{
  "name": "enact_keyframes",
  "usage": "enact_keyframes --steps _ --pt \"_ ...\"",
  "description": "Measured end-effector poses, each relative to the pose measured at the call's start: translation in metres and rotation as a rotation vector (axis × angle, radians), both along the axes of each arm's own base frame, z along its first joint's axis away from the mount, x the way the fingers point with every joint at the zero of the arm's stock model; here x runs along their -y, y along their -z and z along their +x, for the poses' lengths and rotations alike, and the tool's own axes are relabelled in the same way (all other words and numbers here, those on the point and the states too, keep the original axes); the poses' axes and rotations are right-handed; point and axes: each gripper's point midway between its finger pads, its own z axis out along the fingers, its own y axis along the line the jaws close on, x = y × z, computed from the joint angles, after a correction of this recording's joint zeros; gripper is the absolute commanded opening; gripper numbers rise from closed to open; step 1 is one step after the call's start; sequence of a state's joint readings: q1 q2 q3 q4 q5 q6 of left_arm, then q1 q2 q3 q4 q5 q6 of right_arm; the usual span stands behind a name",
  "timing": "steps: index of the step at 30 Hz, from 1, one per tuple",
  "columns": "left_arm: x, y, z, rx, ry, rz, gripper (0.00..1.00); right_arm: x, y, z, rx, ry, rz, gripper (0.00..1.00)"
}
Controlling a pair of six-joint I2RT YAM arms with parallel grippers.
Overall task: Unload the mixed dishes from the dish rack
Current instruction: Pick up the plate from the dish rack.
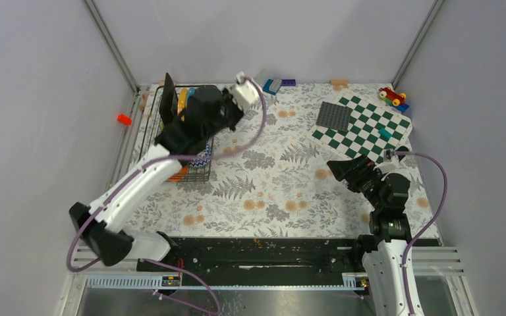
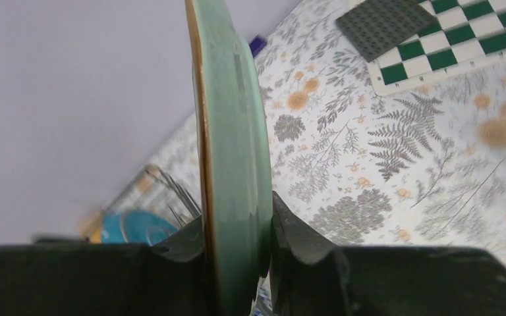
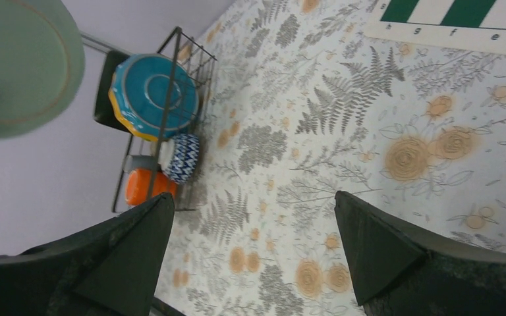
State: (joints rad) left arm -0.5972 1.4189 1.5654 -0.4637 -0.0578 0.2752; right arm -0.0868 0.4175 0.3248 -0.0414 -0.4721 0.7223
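Far on the left, a small red thing (image 1: 124, 119) lies just past the edge of the table (image 1: 270, 184). Next comes the dish rack (image 1: 197, 174), a dark wire basket on the left side of the flowery table. A blue plate (image 3: 150, 92) and a yellow plate stand on their edges inside the rack. A black plate (image 3: 107, 92) stands right behind them. Beside the blue plate there is a bowl (image 3: 183, 158) with blue and white zigzags, and beside the bowl an orange mug (image 3: 141, 186) lies in the end of the rack. The left arm reaches over the rack. The left gripper (image 2: 237, 227) is pinching a pale green plate (image 2: 234, 131) by its rim, with one finger pressed on each side. The plate stands straight up on its edge and has a thin brown line around it. It is up in the air and does not touch the rack. The middle of the table shows only ferns and orange flowers. Farther right, a green and white checked board (image 1: 369, 125) lies flat near the back, and a dark square (image 1: 335, 117) with little bumps lies on its left corner. A red toy car (image 1: 392, 96) sits just behind the board. The right gripper (image 3: 253, 197) hangs above the table near the front of the board. Its two fingers are spread wide apart and hold nothing.
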Motion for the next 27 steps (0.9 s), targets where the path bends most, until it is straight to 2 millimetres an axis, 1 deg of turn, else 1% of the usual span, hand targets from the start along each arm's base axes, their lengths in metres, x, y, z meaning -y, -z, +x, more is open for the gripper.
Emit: enact_keyframes --steps 2,4,5,6,8,10,12,14,16,18,20,21,22,25,27 --pt "0.020 0.002 -0.027 0.124 0.119 0.089 0.00 -0.001 -0.012 0.002 -0.004 0.011 0.047 0.99" --pt "0.035 0.015 -0.053 0.245 0.230 0.191 0.00 -0.003 -0.025 0.005 -0.008 0.020 0.097 0.99" --pt "0.042 0.026 -0.067 0.314 0.290 0.256 0.00 -0.004 -0.032 0.007 -0.011 0.023 0.128 0.99" --pt "0.047 0.036 -0.076 0.354 0.331 0.302 0.00 -0.005 -0.039 0.008 -0.012 0.022 0.154 0.99" --pt "0.064 0.064 -0.097 0.450 0.434 0.428 0.00 -0.007 -0.055 0.009 -0.016 0.022 0.209 0.99" --pt "0.075 0.083 -0.109 0.496 0.496 0.520 0.00 -0.008 -0.065 0.010 -0.020 0.027 0.238 0.99" --pt "0.085 0.099 -0.119 0.547 0.544 0.610 0.00 -0.009 -0.077 0.008 -0.028 0.031 0.264 0.99" --pt "0.092 0.107 -0.126 0.613 0.573 0.682 0.00 -0.009 -0.088 0.006 -0.030 0.033 0.282 0.99" --pt "0.100 0.110 -0.133 0.693 0.584 0.729 0.00 -0.010 -0.093 0.004 -0.034 0.030 0.292 0.99" --pt "0.106 0.111 -0.138 0.765 0.579 0.771 0.00 -0.012 -0.092 0.002 -0.054 0.022 0.303 0.98" --pt "0.114 0.114 -0.143 0.832 0.577 0.802 0.00 -0.015 -0.085 0.002 -0.094 0.013 0.312 0.97" --pt "0.119 0.116 -0.143 0.866 0.571 0.819 0.00 -0.017 -0.080 0.002 -0.120 0.005 0.316 0.97" --pt "0.125 0.118 -0.147 0.889 0.580 0.826 0.00 -0.019 -0.075 0.002 -0.149 -0.004 0.318 0.97" --pt "0.137 0.120 -0.148 0.948 0.566 0.842 0.00 -0.030 -0.061 0.000 -0.218 -0.044 0.309 0.93" --pt "0.143 0.119 -0.145 0.985 0.537 0.845 0.00 -0.044 -0.053 -0.004 -0.255 -0.098 0.296 0.82"
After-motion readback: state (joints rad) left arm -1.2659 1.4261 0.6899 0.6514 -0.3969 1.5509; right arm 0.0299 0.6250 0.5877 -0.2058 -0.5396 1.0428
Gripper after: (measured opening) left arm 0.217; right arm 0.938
